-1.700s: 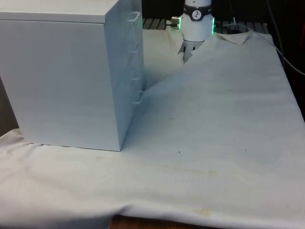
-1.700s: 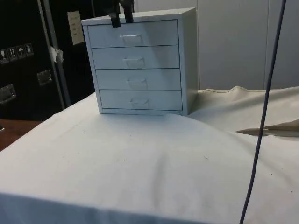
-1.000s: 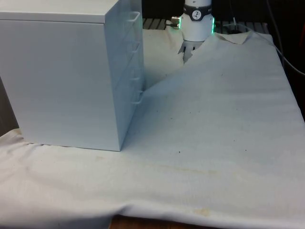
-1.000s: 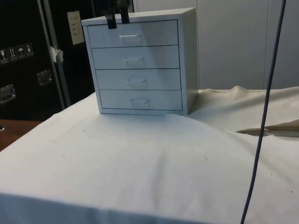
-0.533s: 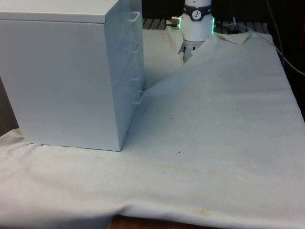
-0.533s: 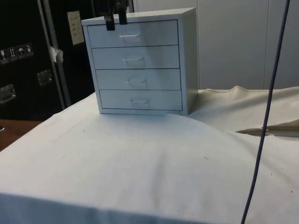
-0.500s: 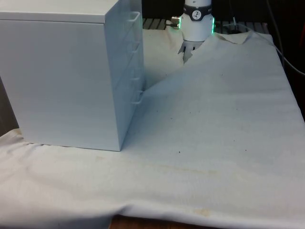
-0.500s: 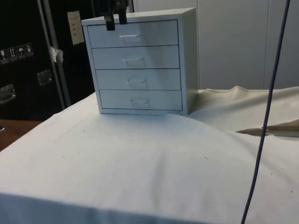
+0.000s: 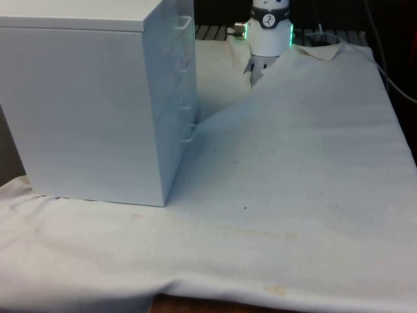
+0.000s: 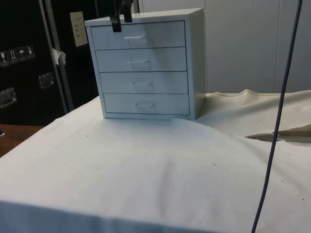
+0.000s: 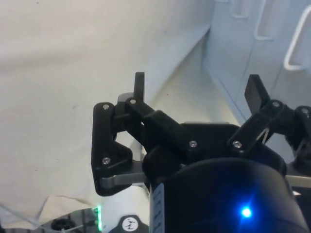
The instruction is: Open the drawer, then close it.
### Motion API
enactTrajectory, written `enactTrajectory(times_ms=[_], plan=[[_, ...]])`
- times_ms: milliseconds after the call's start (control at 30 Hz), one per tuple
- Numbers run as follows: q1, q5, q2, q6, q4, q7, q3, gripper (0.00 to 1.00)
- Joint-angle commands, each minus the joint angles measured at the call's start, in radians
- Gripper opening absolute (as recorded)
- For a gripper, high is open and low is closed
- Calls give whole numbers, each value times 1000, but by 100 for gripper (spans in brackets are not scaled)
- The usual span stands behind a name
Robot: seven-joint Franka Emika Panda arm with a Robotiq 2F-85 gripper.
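Observation:
A white chest of drawers (image 10: 146,68) stands on the cloth with its four drawers all shut; each front has a small white handle, the top one (image 10: 135,39) just under the chest's upper edge. In the front view the chest (image 9: 85,98) turns its side to the camera, the handles (image 9: 186,25) sticking out along its right edge. My black gripper (image 10: 121,20) hangs at the height of the top drawer's left corner, out in front of it. In the wrist view the gripper (image 11: 196,85) is open, nothing between its fingers, and the drawer handles (image 11: 297,41) lie just beyond one fingertip (image 11: 253,90).
The white cloth (image 9: 293,182) covers the table, with a raised fold (image 9: 287,62) running from the chest's foot towards the far end. A thin cable (image 10: 277,121) hangs down at the side view's right. Dark cabinets (image 10: 29,58) stand behind the chest.
In the side view the gripper has drifted a little to the left along the chest's top edge. The drawers have stayed shut.

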Motion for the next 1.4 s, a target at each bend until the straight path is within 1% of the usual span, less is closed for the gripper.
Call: enactTrajectory(times_ms=[0,100,167,200,233,267,500,533,567,633,800,833,867,1000,1100,1133,1200,1233,1367], plan=[[2,-22,-3,14,-5,15,0,100],[3,-54,-3,13,-6,30,4,100],[3,-62,-2,12,-6,34,5,100],[3,-77,-1,11,-7,42,7,100],[1,-57,0,0,-3,28,6,100],[3,-85,0,10,-7,45,8,100],[4,-149,2,4,-11,75,14,100],[1,-133,1,0,-9,63,13,100],[5,-156,3,5,-13,80,16,100],[5,-175,6,11,-20,98,24,100],[2,-191,22,33,-34,127,31,100],[2,-181,21,15,-28,119,32,100],[1,-192,26,38,-36,132,30,100],[0,-193,59,61,-35,149,27,100],[1,-197,74,70,-37,164,27,100],[0,-185,75,60,-34,155,28,100],[1,-212,85,73,-35,180,26,100],[1,-212,85,73,-35,180,26,100],[2,-241,97,71,-38,200,27,100]])
